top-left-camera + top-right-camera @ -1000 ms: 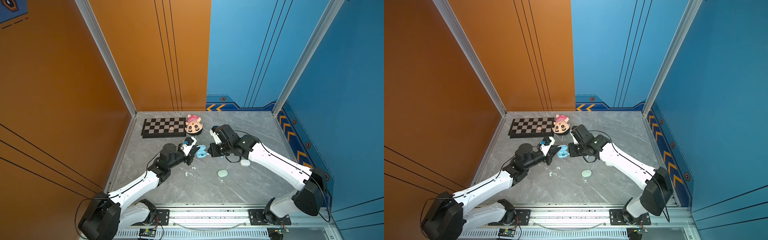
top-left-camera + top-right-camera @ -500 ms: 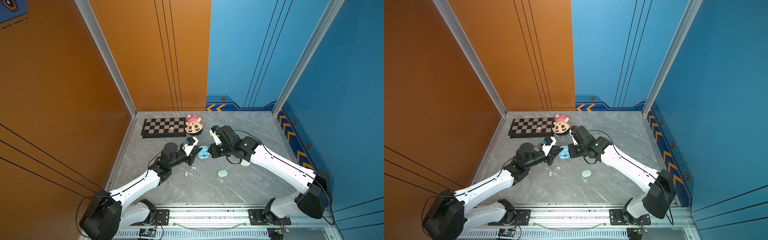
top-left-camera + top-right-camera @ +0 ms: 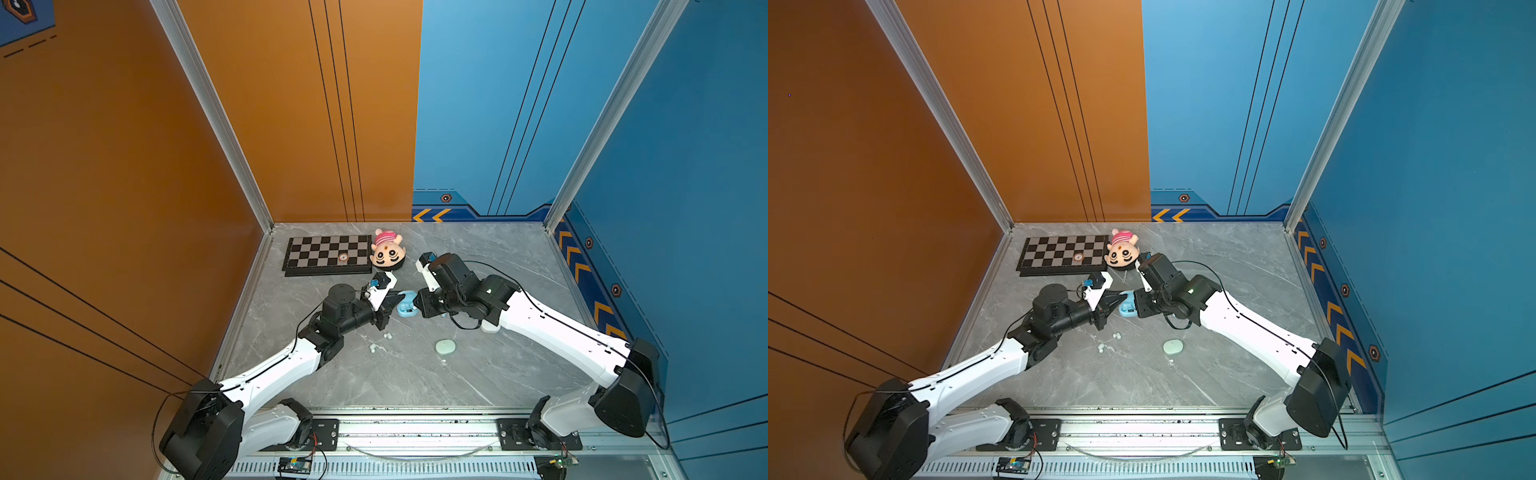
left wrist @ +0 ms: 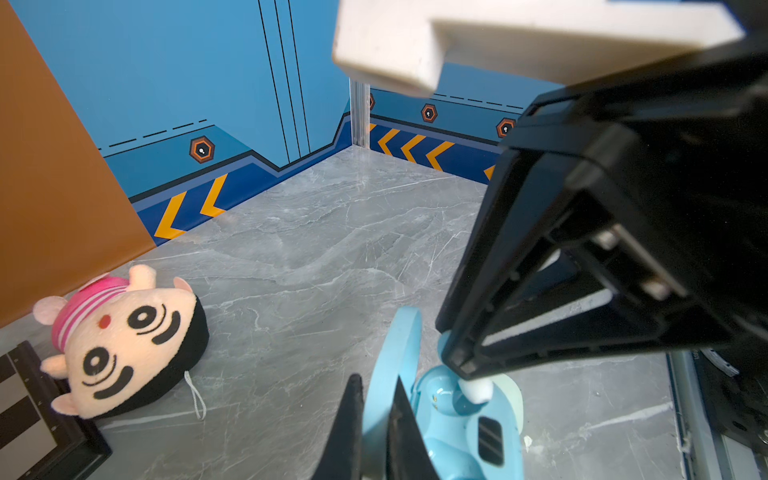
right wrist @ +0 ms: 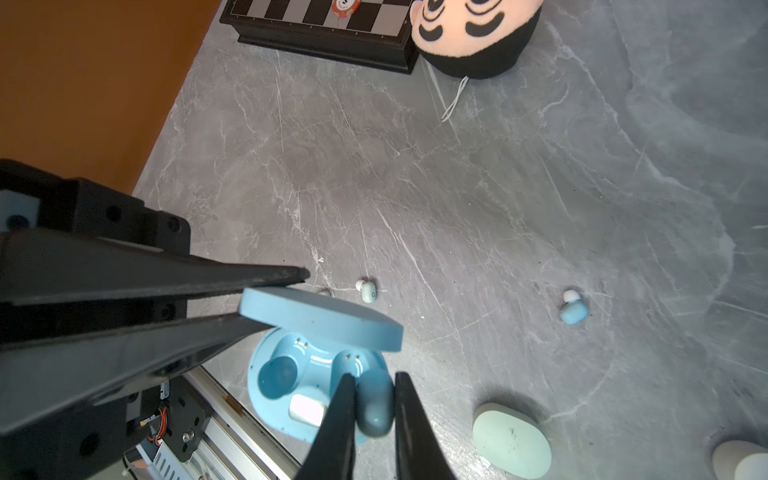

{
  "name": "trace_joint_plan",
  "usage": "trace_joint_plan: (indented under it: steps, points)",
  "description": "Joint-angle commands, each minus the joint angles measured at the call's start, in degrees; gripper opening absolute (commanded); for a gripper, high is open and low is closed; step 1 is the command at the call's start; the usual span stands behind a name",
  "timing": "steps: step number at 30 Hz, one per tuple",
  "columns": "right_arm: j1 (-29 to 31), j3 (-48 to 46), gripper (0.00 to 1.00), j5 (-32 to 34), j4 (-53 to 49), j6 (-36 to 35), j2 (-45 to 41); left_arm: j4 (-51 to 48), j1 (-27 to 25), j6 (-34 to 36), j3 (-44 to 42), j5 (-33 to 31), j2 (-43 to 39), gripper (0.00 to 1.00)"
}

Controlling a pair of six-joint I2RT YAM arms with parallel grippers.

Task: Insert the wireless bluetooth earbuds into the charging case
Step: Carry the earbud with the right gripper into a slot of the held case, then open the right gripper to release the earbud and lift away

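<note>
Light blue earbud (image 5: 374, 405) is pinched in the right pincer (image 5: 374, 376), jaws narrow around it, tip down at a socket of the open blue charging case (image 5: 286, 386). That case is held well above the worktop (image 3: 415, 374) between the two arms. The left pincer (image 4: 376, 409) is clamped tight on the case's raised lid (image 5: 320, 318). Another blue earbud (image 5: 573, 311) lies loose, and two pale earbuds (image 3: 388, 336) sit just near of the case. Closed mint case (image 3: 445, 346) is near-right; plush head (image 3: 387, 253) and chessboard (image 3: 328, 259) sit far back.
</note>
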Motion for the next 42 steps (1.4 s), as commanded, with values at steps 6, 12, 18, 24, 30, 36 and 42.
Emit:
trace_joint_plan:
  steps: [6, 12, 18, 24, 30, 36, 42]
  points:
    - [0.3, -0.38, 0.29, 0.6, 1.21, -0.22, 1.07, 0.87, -0.43, -0.63, 1.29, 0.97, 0.45, 0.0]
    - [-0.03, -0.38, 0.33, -0.54, 2.1, 0.5, 0.96, 0.87, -0.29, -0.55, 1.02, 0.93, 0.47, 0.0]
    - [-0.45, -0.68, 0.36, -2.64, 3.36, 1.56, 0.06, 0.89, -0.34, -0.53, 0.69, 0.69, 0.88, 0.0]
    - [-1.04, -2.38, 0.36, -6.48, 5.87, 3.05, -0.33, 1.31, -0.29, -0.57, 0.67, 0.41, 1.22, 0.0]
    - [-1.01, -2.79, 0.36, -7.36, 6.05, 3.25, -0.6, 1.58, -0.33, -0.77, 0.79, 0.25, 1.31, 0.0]
    - [-1.03, -2.94, 0.36, -7.16, 6.04, 3.16, -2.04, 2.09, -0.24, -1.14, 0.95, 0.3, 1.76, 0.0]
    - [-1.21, -3.54, 0.36, -5.91, 6.06, 3.16, -2.64, 2.37, -0.24, -1.28, 1.27, 0.42, 1.77, 0.0]
